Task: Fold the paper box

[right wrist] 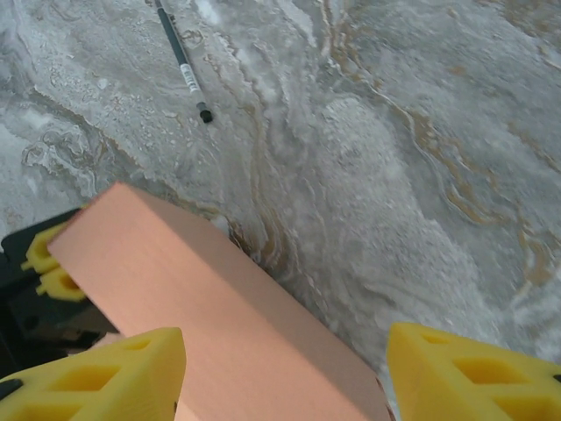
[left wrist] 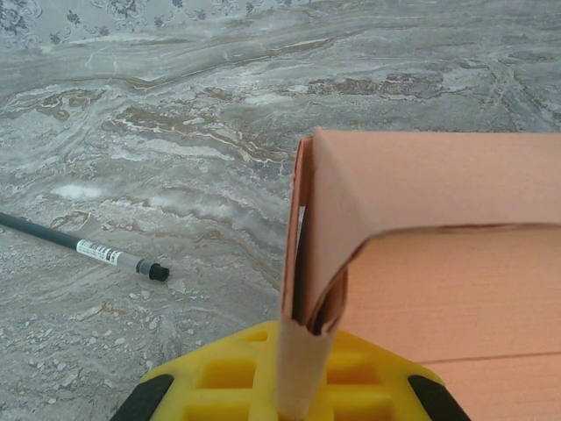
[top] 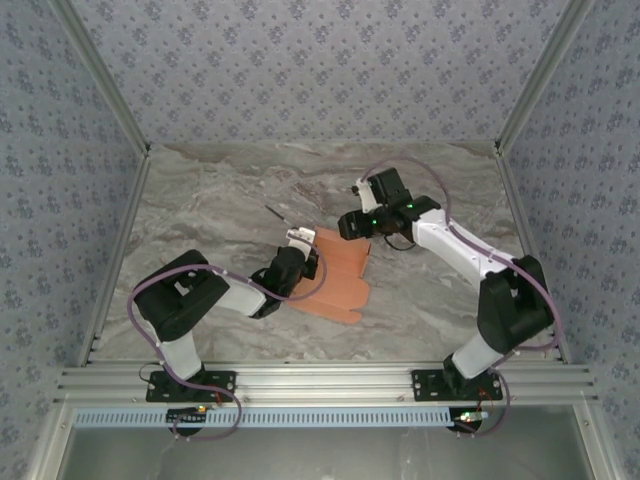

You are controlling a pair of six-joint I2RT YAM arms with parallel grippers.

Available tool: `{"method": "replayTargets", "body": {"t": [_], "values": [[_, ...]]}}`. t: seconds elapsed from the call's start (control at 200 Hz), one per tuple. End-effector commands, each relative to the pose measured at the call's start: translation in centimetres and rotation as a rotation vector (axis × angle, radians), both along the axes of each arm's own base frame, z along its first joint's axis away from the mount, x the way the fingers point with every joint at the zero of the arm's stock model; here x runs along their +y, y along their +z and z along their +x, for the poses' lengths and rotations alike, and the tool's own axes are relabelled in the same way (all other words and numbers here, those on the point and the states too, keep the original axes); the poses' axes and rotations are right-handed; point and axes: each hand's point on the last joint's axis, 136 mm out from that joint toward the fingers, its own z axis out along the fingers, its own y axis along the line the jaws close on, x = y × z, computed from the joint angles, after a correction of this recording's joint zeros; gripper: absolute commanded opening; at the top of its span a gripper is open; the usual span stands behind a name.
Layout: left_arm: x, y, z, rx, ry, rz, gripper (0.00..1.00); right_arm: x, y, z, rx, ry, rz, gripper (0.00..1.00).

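Here, salmon paper box (top: 338, 278) — one flap raised — left claw (left wrist: 296, 379) pinches it, right claw (right wrist: 285, 368) open.

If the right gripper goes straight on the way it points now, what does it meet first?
Probably the paper box: its raised panel lies between the open fingers of the right gripper. Past it comes the marble table; depth is hard to judge.

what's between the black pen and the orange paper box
Just bare marble table. In the left wrist view the pen lies apart from the paper box, with nothing on the stretch between them.
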Motion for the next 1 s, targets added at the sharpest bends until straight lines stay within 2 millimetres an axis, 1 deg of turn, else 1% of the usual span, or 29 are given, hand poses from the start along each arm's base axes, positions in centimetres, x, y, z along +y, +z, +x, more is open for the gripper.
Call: {"method": "replayTargets", "body": {"t": [0.0,0.09,0.195,0.505,0.65,0.76,0.839,0.909,0.994], "values": [[-0.6,1.1,-0.1,-0.028,-0.019,-0.029,0.00,1.7,-0.2,0.7,-0.011,0.060,-0.019,0.64],[-0.6,1.1,-0.1,-0.029,-0.022,-0.027,0.00,2.9,-0.8,0.7,0.003,0.089,-0.024,0.64],[-0.6,1.2,0.0,-0.030,-0.022,-0.030,0.00,3.7,-1.9,0.6,0.019,0.106,-0.043,0.64],[-0.7,0.7,-0.1,-0.022,-0.025,-0.026,0.00,4.5,-4.9,0.0,0.076,0.120,-0.065,0.63],[-0.6,0.1,-0.1,-0.016,-0.023,-0.023,0.00,5.1,-5.6,-0.3,0.097,0.125,-0.063,0.62],[-0.5,-0.4,-0.2,-0.013,-0.020,-0.024,0.01,5.4,-6.2,-0.9,0.115,0.131,-0.058,0.62],[-0.4,-0.5,-0.3,-0.016,-0.021,-0.029,0.01,5.6,-6.2,-1.2,0.129,0.136,-0.033,0.62],[-0.4,-0.4,-0.4,-0.023,-0.022,-0.036,0.01,5.7,-5.3,-1.0,0.123,0.136,-0.005,0.62],[-0.3,-0.1,-0.5,-0.030,-0.023,-0.040,0.01,5.7,-3.7,-0.4,0.104,0.130,0.040,0.62]]}}
